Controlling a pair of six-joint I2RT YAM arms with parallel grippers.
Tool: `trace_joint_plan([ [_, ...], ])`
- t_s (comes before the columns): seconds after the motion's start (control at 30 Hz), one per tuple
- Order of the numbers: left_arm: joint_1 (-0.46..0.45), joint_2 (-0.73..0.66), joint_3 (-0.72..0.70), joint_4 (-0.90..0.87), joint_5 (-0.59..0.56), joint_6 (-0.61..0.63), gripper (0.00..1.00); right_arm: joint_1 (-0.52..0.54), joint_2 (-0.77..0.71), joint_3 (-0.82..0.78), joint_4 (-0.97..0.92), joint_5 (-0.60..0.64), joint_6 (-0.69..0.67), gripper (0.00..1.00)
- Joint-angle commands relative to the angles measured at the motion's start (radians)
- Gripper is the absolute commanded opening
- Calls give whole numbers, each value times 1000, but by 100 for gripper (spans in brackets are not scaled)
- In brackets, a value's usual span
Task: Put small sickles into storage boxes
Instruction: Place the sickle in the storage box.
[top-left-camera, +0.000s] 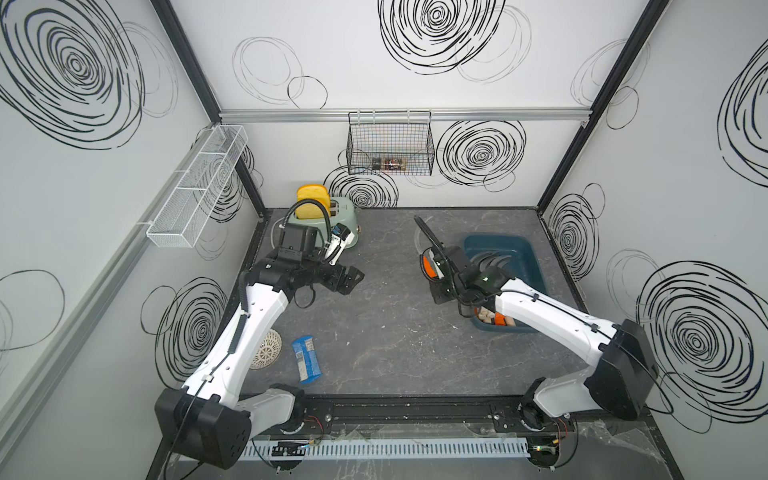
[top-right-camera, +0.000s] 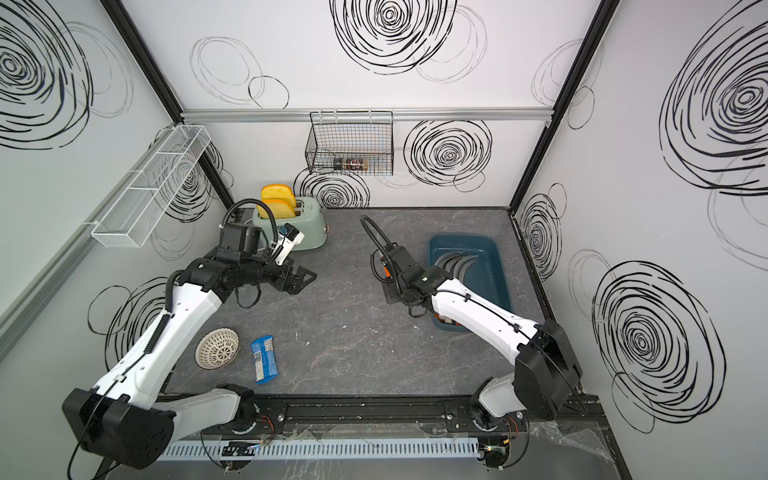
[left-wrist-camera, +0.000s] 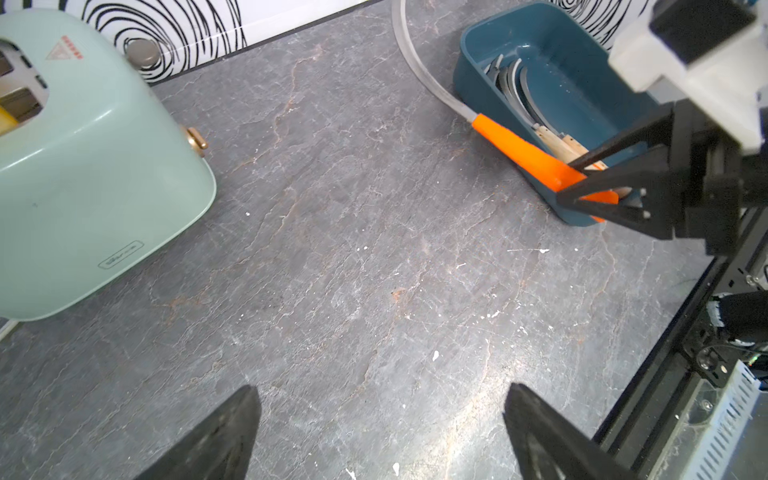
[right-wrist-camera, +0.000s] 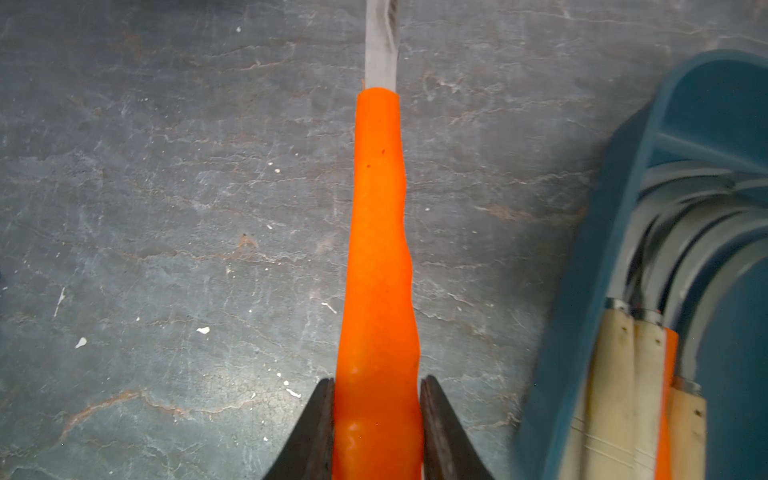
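Observation:
My right gripper (right-wrist-camera: 376, 380) is shut on the orange handle of a small sickle (right-wrist-camera: 378, 249). Its grey blade runs on toward the back wall. In both top views the held sickle (top-left-camera: 428, 268) (top-right-camera: 385, 270) sits just left of the storage box (top-left-camera: 498, 240) (top-right-camera: 461, 239), a teal tub at the right of the table. Several sickles (top-left-camera: 492, 262) (left-wrist-camera: 515, 91) lie inside it, blades fanned toward the back and pale wood handles (right-wrist-camera: 615, 374) toward the front. My left gripper (left-wrist-camera: 382, 388) (top-left-camera: 353, 278) hangs open over bare table near the middle, holding nothing.
A mint toaster (top-left-camera: 328, 220) with yellow toast stands at the back left. A blue packet (top-left-camera: 306, 359) and a white perforated bowl (top-left-camera: 268, 349) lie at the front left. A white mesh rack (top-left-camera: 195, 187) and a black wire basket (top-left-camera: 390, 143) hang on the walls.

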Motion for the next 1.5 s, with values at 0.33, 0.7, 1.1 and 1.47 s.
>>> trace_joint_plan([
  [0.33,-170,190,212,25,-33,32,96,-160,-216,-135,-94,-19,34,0],
  [0.7,-216,287,280,33,-4,40,96,-312,-266,-198,-143,-99,69,0],
  [1.1,-217,270,238,67,16,40,96,-445,-244,-252,-124,-192,39,0],
  [1.47,-207,230,201,92,7,37,96,-481,-133,-256,-102,-224,29,0],
])
